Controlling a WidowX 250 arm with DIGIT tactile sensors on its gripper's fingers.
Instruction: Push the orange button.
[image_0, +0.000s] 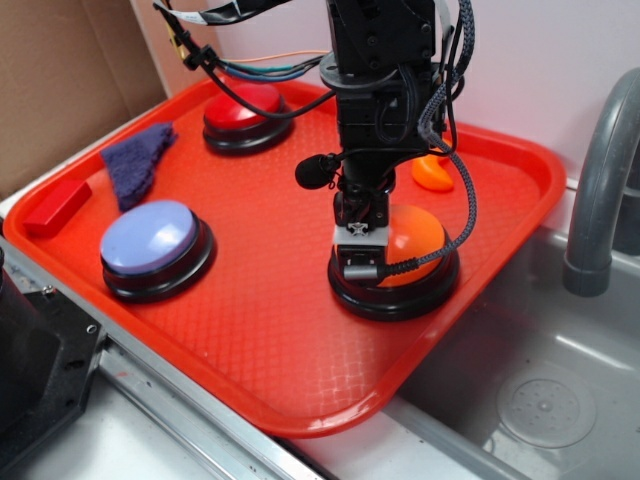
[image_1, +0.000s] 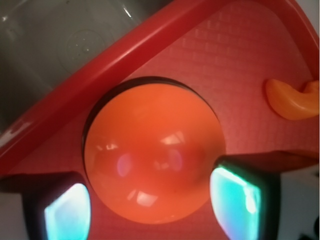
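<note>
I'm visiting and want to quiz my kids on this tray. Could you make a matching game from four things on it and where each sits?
Things:
1. orange button
2. lavender button
3. red button
4. purple cloth

Places:
A. far side of the tray, behind the arm
B. directly under the claw
C. between the red block and the red button
D. near left part of the tray

Pairs: 1-B, 2-D, 3-A, 4-C

I can read no text, label, brand or number anywhere in either view (not on the buttons, the tray or the arm's hardware).
</note>
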